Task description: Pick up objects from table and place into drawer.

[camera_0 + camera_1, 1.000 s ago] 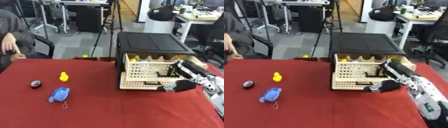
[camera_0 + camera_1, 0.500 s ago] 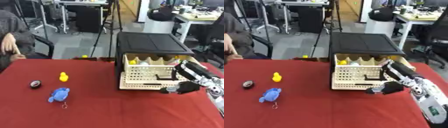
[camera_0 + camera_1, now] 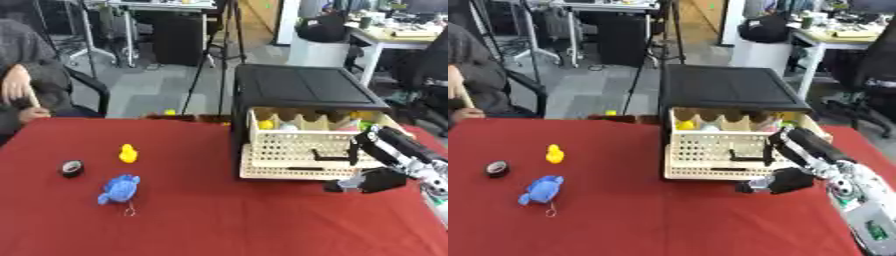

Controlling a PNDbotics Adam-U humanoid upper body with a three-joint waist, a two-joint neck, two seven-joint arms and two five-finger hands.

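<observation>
A black cabinet point(image 3: 302, 90) stands at the back of the red table point(image 3: 201, 215), its cream perforated drawer point(image 3: 302, 155) pulled out with small coloured things inside. A yellow duck point(image 3: 128, 153), a black tape roll point(image 3: 72, 168) and a blue plush toy point(image 3: 119, 187) lie on the left of the table. My right hand point(image 3: 372, 181) hovers low by the drawer's front right corner, its fingers curled and nothing seen in them. My left hand does not show.
A person sits at the far left edge with a hand point(image 3: 16, 90) raised, off the table. Chairs and desks stand behind the table. Open red cloth lies between the toys and the drawer.
My right hand has shifted slightly right along the drawer front. The toys on the left have not moved.
</observation>
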